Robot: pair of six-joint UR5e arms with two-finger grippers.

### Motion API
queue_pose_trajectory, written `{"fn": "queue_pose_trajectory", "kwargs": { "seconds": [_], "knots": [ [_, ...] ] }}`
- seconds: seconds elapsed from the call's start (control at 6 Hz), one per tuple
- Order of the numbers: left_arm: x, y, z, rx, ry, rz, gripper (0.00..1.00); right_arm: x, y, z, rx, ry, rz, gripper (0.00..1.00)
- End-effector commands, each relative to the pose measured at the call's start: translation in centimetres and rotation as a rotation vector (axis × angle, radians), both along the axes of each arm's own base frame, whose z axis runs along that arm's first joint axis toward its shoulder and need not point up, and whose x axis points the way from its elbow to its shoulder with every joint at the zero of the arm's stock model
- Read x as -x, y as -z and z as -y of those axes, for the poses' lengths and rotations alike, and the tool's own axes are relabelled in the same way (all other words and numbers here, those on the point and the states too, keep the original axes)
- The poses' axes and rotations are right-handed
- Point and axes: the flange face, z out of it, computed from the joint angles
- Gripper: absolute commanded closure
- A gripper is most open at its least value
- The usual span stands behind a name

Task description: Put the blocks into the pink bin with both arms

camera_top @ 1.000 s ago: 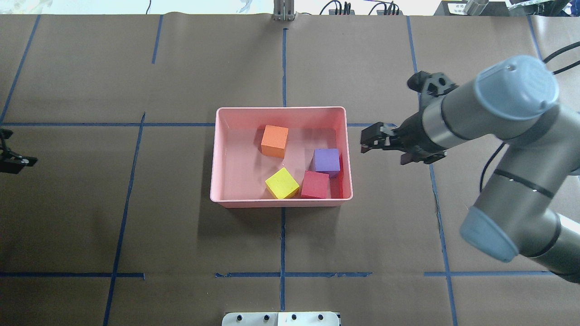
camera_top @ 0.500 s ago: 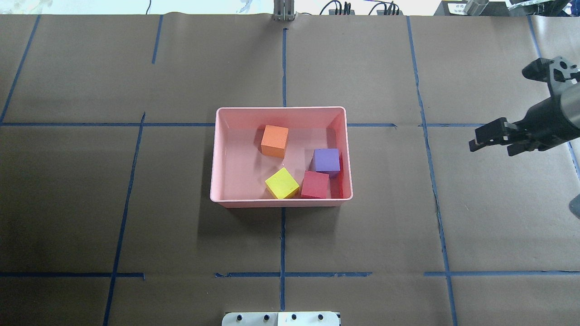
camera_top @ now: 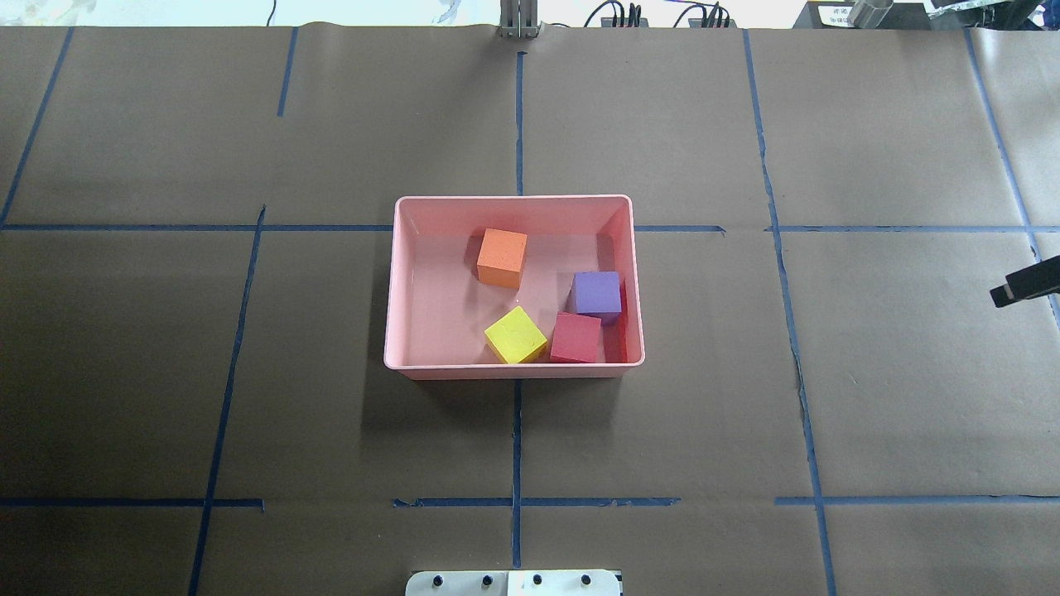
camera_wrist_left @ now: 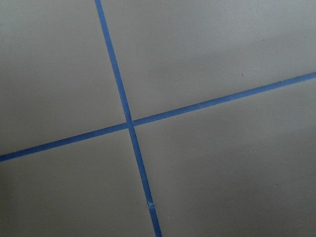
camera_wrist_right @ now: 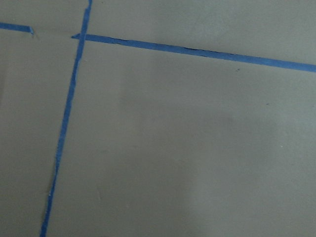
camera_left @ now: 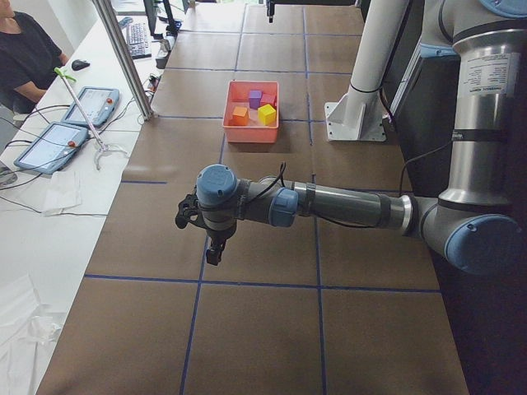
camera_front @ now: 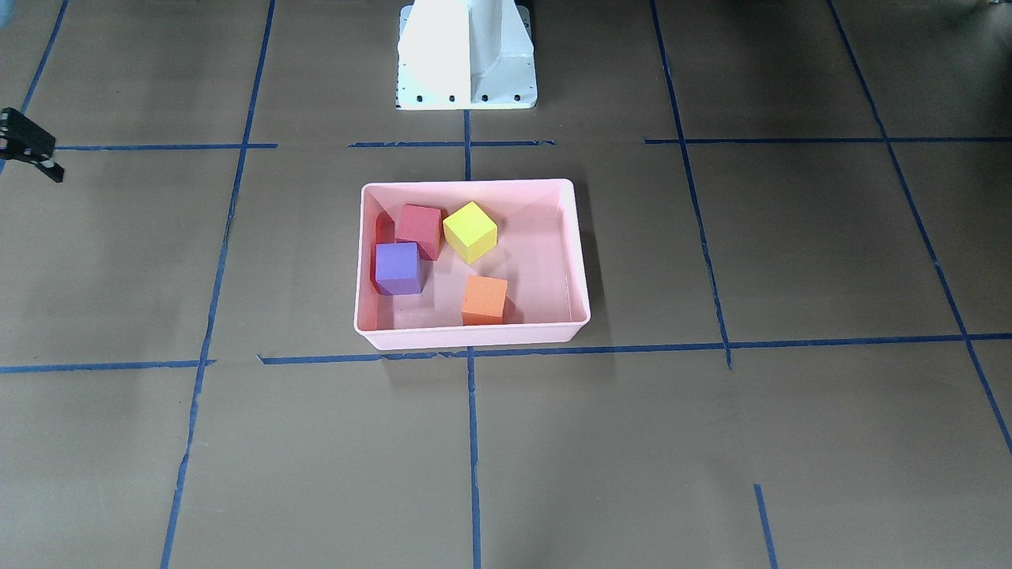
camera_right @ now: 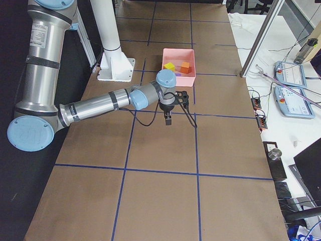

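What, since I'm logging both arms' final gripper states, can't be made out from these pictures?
- Right gripper: cut off by the overhead view's right edge and the front-facing view's left edge. Only a sliver shows there, and though the exterior right view shows it too, I cannot tell whether it is open or shut.
- Left gripper: appears only in the exterior left view, too small to judge.
- Both wrist views: only brown paper and blue tape show, with no gripper parts in frame.

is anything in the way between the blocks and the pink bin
Nothing visible does. The orange block, purple block, yellow-green block and pink-red block all already lie inside the pink bin, and no block is left out on the table.
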Motion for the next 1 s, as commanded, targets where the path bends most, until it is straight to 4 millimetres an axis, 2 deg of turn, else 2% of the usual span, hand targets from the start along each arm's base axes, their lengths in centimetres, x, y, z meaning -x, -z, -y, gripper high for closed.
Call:
{"fn": "queue_pose_trajectory", "kwargs": {
  "seconds": [0.0,0.17,0.33,0.5,0.83],
  "knots": [
    [0.5,3.7,-2.8,0.047,0.002,0.0,0.0,-4.8,-5.6,-1.3,-0.02,0.042,-0.01,0.0],
    [0.7,1.7,-5.7,0.081,-0.011,0.003,0.0,-7.4,-8.2,-1.3,-0.034,0.043,-0.011,0.0],
    [0.7,1.4,-6.5,0.09,-0.011,0.0,0.0,-9.7,-11.4,-1.5,-0.04,0.047,-0.025,0.0],
    [0.5,-0.4,-7.5,0.138,-0.01,-0.009,0.0,-11.2,-13.0,-1.7,-0.047,0.055,-0.03,0.0],
    [0.5,-2.0,-7.7,0.165,-0.01,-0.009,0.0,-12.9,-13.9,-2.2,0.001,0.1,-0.035,0.0]
  ]
}}
